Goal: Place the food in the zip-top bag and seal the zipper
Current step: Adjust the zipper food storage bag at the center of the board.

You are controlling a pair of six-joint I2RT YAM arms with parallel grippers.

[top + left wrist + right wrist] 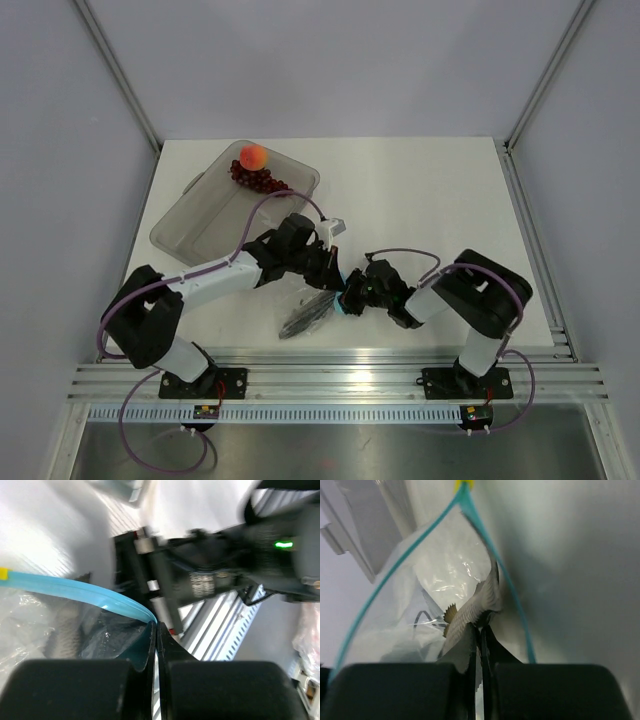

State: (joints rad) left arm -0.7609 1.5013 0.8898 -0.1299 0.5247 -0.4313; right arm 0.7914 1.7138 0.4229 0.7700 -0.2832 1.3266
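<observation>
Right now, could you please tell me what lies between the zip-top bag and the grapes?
The top view shows the left arm and the near wall of the grey tray between the zip-top bag and the grapes.

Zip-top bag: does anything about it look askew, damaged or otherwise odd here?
Nothing looks spilled or torn. The zip-top bag is crumpled between the arms, the left gripper shut on the zipper, the right gripper on the fish in the bag. Its mouth gapes open.
</observation>
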